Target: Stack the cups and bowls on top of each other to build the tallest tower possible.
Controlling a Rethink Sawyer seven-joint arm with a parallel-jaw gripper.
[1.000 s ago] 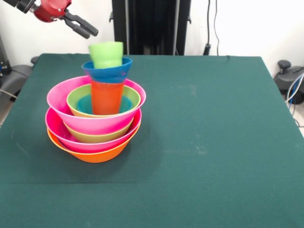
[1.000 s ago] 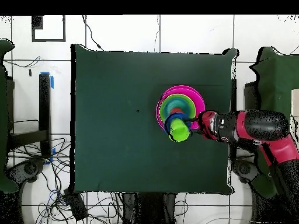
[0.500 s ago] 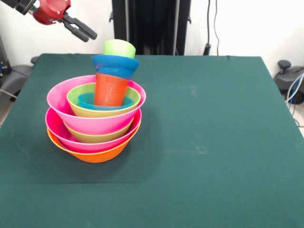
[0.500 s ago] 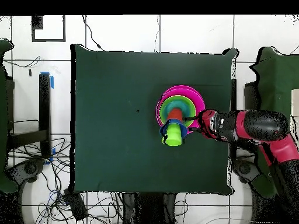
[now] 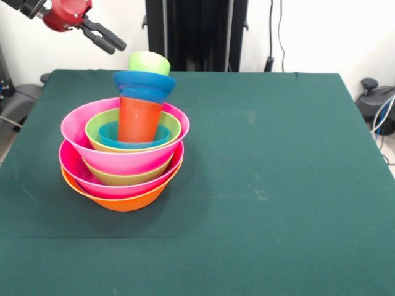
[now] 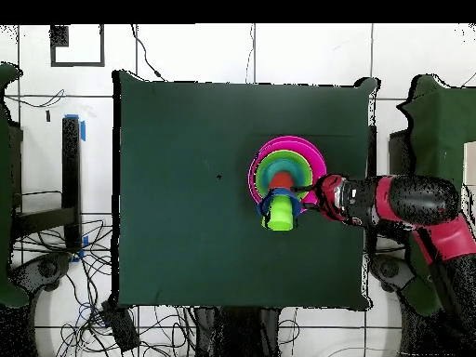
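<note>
Green cloth covers the table (image 5: 265, 172), and the tower (image 5: 126, 157) stands on it below the pincer (image 5: 108, 41) and a little toward the table's middle. At its foot sits the large orange bowl (image 5: 120, 200), then a pink bowl (image 5: 80, 176), a green bowl (image 5: 123, 177), a second pink bowl (image 5: 77, 139), a second green bowl (image 5: 92, 137) and a light blue bowl (image 5: 106, 137). The orange-red cup (image 5: 139, 118) stands in that, capped by the small dark blue bowl (image 5: 143, 85) and the light green cup (image 5: 149, 63).

The upper three pieces lean away from the pincer; I judge a slight nudge could topple them.

The arm (image 6: 409, 203) reaches in above the table's edge, its pincer angled down toward the top cup, fingers slightly apart, gripping nothing and clear of the tower.
</note>
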